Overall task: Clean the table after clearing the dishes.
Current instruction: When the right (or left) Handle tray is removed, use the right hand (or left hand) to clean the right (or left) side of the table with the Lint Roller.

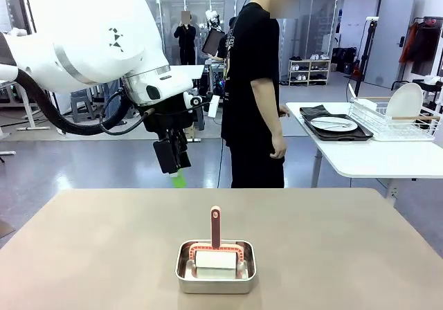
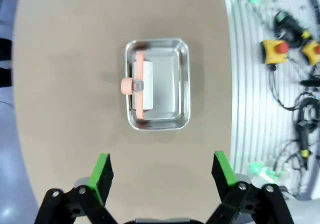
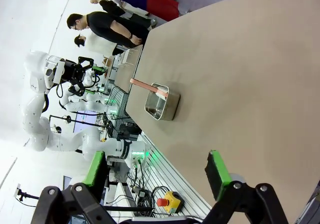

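Observation:
The beige table (image 1: 332,241) stretches across the front view. A white plate (image 1: 334,124) with cutlery lies on a dark tray (image 1: 346,134) on the white side table at the right. My left gripper (image 1: 178,175) hangs open, high above the table's far left part. From above, its green fingers (image 2: 100,176) stand wide apart over the bare table (image 2: 65,84), short of the steel pan. My right gripper (image 3: 155,173) is open too, high over the table (image 3: 250,59), with nothing between its fingers.
A steel pan (image 1: 216,265) (image 2: 157,84) (image 3: 162,104) sits near the table's front middle, holding a pink-handled cleaning tool (image 1: 215,228) with a white pad. A person in black (image 1: 252,88) stands at the far side beside the white table (image 1: 374,159), which carries a dish rack (image 1: 396,118).

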You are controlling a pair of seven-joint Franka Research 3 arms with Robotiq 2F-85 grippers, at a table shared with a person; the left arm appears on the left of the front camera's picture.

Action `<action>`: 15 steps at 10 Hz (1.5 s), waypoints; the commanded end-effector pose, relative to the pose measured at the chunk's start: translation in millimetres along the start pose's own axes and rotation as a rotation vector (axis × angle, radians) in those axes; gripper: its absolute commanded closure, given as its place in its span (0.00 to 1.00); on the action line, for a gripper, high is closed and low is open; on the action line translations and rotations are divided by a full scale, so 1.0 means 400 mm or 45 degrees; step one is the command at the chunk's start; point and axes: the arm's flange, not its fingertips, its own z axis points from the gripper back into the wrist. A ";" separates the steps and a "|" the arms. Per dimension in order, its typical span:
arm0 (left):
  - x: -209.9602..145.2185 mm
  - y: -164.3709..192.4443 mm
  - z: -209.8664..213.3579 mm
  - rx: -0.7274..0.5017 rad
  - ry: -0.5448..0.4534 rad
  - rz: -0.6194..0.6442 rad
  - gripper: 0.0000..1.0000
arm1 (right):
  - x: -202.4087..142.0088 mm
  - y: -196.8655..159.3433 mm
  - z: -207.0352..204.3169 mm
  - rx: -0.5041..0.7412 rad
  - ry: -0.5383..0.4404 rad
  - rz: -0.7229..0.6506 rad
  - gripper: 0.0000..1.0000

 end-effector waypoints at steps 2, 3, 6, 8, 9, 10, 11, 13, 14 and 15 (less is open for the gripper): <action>-0.025 0.008 0.031 -0.002 0.015 0.021 0.00 | -0.003 0.010 -0.002 -0.011 -0.010 -0.003 0.00; -0.025 0.008 0.031 -0.002 0.015 0.021 0.00 | -0.003 0.010 -0.002 -0.011 -0.010 -0.003 0.00; -0.023 0.017 0.020 0.009 -0.007 0.025 0.00 | -0.003 0.010 -0.002 -0.011 -0.010 -0.003 0.00; 0.080 0.021 -0.031 0.049 0.087 0.007 0.00 | -0.003 0.010 -0.002 -0.011 -0.010 -0.003 0.00; 0.113 0.026 -0.064 0.037 0.168 0.033 0.00 | -0.003 0.010 -0.002 -0.011 -0.010 -0.003 0.00; 0.138 0.019 -0.094 0.023 0.172 0.039 0.00 | -0.003 0.010 -0.002 -0.011 -0.010 -0.003 0.00; 0.154 0.013 -0.112 0.094 0.200 0.043 0.00 | -0.003 0.010 -0.002 -0.011 -0.010 -0.003 0.00; 0.172 0.013 -0.160 0.099 0.228 0.060 0.00 | -0.003 0.010 -0.002 -0.011 -0.010 -0.003 0.00; 0.175 0.016 -0.183 0.133 0.235 0.056 0.00 | -0.003 0.010 -0.002 -0.011 -0.010 -0.003 0.00; 0.177 0.026 -0.210 0.151 0.251 0.042 0.00 | -0.003 0.010 -0.002 -0.011 -0.010 -0.003 0.00</action>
